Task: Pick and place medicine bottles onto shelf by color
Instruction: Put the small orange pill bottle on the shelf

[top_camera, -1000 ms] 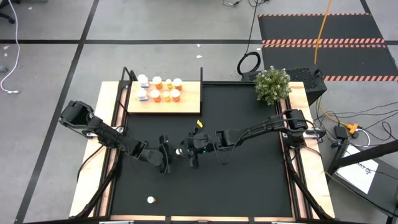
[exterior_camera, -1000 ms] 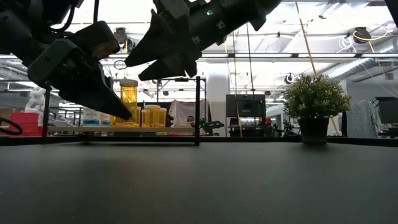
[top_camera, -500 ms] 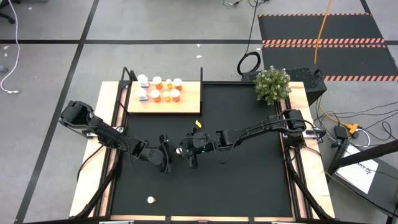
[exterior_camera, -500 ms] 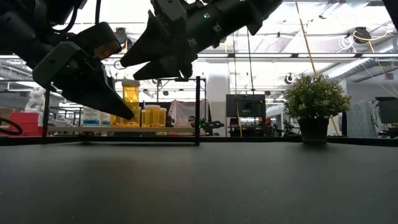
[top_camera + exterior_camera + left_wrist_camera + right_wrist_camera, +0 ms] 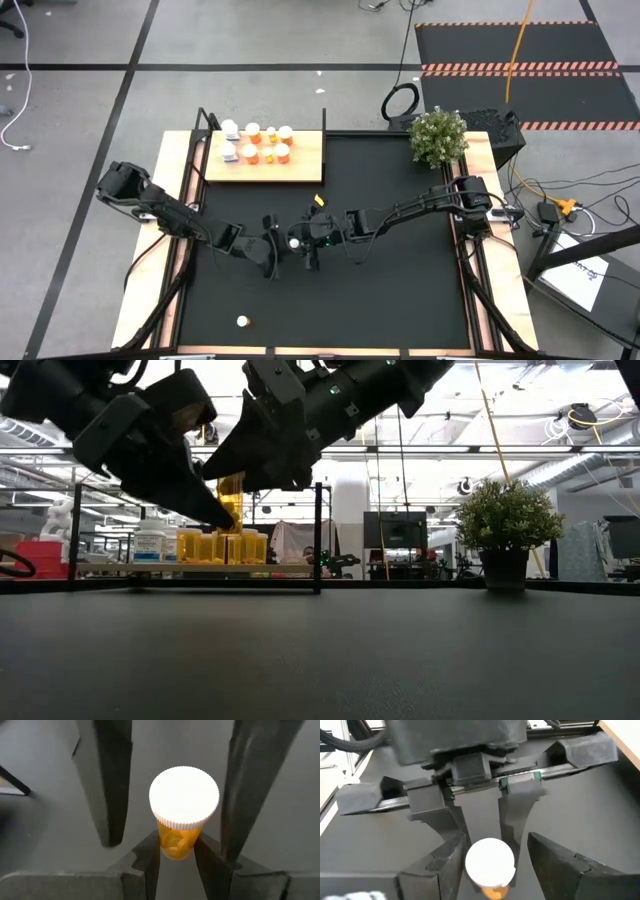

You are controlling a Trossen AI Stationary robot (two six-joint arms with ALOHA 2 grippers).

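The bottle (image 5: 181, 815) in the dark grey fingers (image 5: 106, 780) is clear orange with a plain white ribbed cap. The shelf (image 5: 303, 160) is pale wood (black posts), its bottles (image 5: 262, 146) mostly orange and white-capped. The mat (image 5: 400, 280) is flat black.

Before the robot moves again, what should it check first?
1. Left gripper clamps the orange bottle: ok.
2. Right gripper has one of its fingers on each side of the white cap: ok.
3. Right gripper squeezes the bottle: not ok, gaps show on both sides.
4. Shelf has bare room: ok.
5. Every bottle is on the shelf: not ok, a loose bottle stands on the mat.
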